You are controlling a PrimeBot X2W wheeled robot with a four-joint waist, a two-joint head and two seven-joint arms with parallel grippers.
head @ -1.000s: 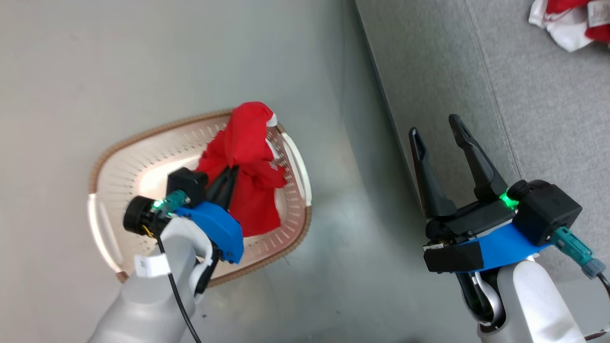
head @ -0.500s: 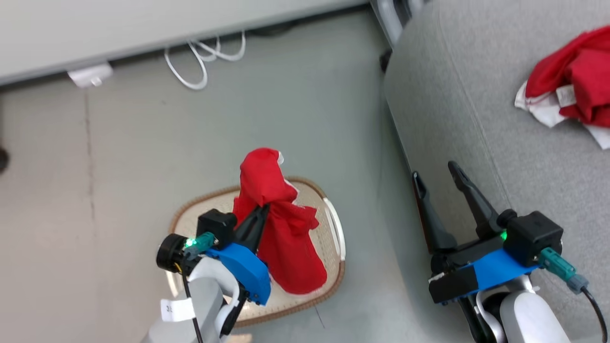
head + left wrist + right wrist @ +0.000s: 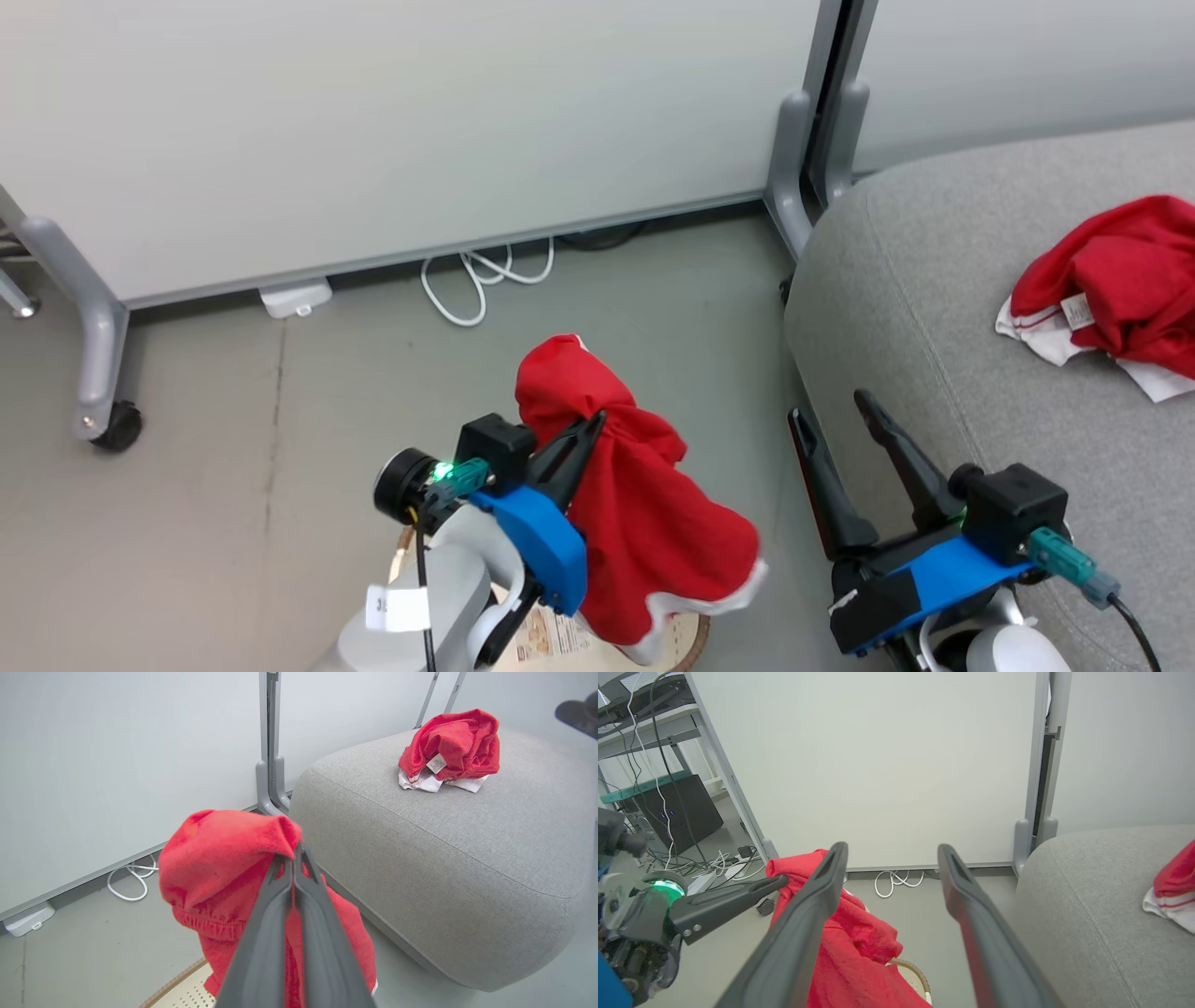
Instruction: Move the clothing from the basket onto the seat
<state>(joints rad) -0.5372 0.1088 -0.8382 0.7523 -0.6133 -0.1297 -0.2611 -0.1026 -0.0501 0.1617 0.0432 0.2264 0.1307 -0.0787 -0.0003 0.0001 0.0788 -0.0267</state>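
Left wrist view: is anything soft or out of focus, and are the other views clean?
Left wrist view: the left gripper blurs toward the lens, while the held garment and seat are sharp. Right wrist view: the right gripper is likewise soft near the lens. Head view: even light, no blur.

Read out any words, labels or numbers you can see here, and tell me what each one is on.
"3", then unclear: white tag on the left forearm.
White label on the red garment lying on the sofa: print too small to read.
Printed sheet below the left forearm: blurred, unreadable.
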